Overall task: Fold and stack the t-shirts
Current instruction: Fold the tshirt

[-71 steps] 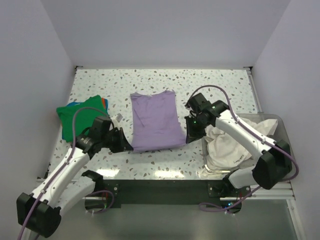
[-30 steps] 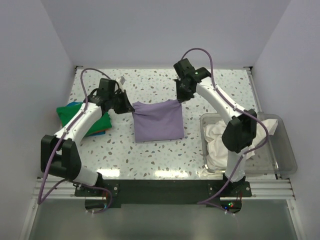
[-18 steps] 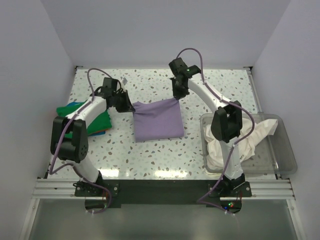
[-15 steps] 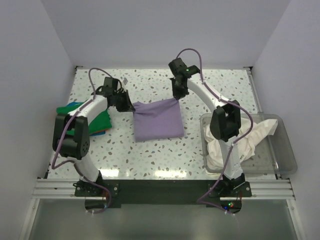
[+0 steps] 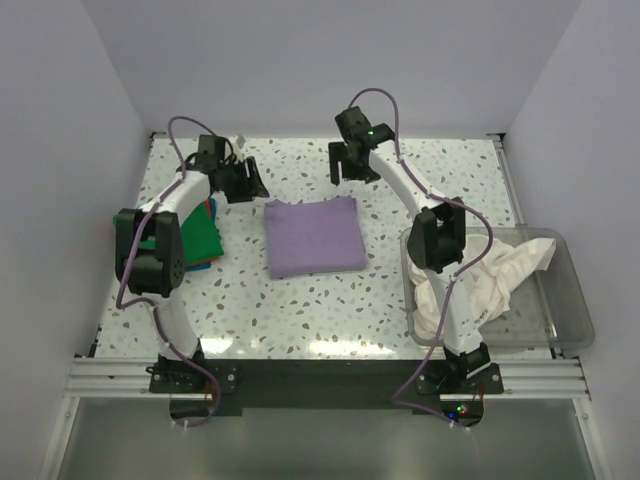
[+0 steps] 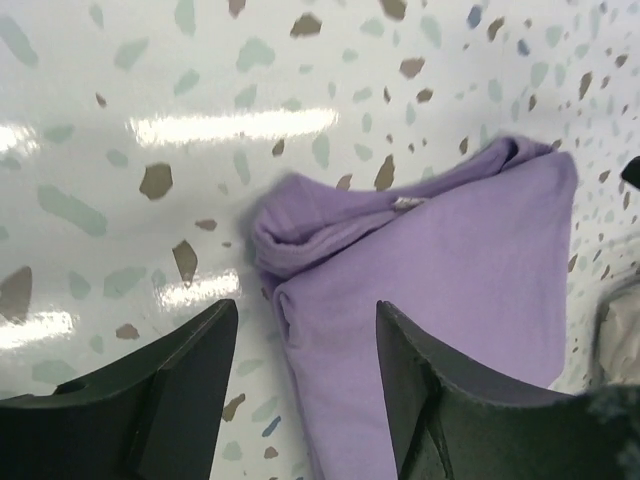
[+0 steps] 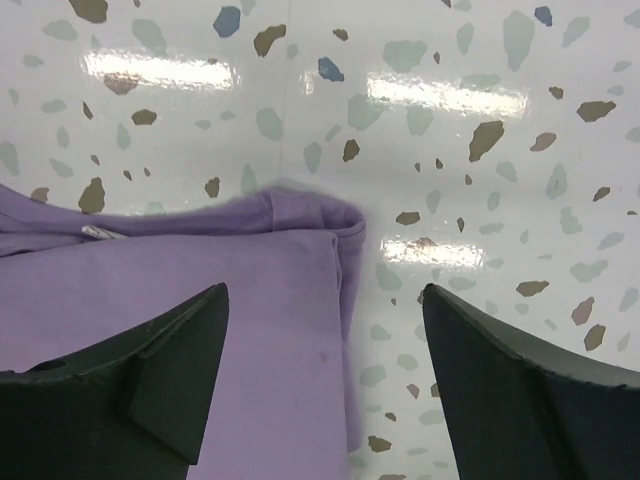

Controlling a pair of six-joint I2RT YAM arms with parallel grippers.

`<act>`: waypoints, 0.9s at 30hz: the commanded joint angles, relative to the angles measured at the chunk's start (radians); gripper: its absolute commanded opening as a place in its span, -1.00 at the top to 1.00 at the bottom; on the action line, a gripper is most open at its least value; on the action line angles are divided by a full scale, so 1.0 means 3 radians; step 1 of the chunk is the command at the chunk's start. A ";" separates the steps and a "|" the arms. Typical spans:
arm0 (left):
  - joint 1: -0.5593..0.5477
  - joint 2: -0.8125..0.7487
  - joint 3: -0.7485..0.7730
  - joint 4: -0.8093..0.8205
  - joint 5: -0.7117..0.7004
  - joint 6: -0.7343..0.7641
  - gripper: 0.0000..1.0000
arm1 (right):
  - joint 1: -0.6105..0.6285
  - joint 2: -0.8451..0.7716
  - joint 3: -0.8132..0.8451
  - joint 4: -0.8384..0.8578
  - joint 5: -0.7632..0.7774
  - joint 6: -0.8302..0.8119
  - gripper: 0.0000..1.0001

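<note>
My left pincer point(image 6: 305, 320) and right pincer point(image 7: 325, 300) hang released above the folded purple shirt point(image 5: 313, 236) — its bunched edge could snag and unfold if I dip.

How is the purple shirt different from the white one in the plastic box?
The purple t-shirt is folded into a neat flat square; the white t-shirt is a crumpled heap. The purple t-shirt lies out on the speckled table; the white t-shirt sits inside the clear plastic bin. Both are soft, plain-coloured cloth.
</note>
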State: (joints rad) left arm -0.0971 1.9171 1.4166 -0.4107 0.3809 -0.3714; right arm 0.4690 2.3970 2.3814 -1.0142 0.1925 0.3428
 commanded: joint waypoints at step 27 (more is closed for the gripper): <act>0.0027 -0.1313 -0.2140 0.1727 0.0791 -0.0306 -0.30 | 0.0410 -0.1686 -0.2824 0.1361 -0.1633 0.0325 -0.57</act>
State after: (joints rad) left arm -0.0917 1.5581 0.7929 0.0082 0.6006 -0.4400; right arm 0.5755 1.8801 1.5501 -0.6533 -0.2443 0.4267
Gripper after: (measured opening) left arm 0.649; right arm 0.789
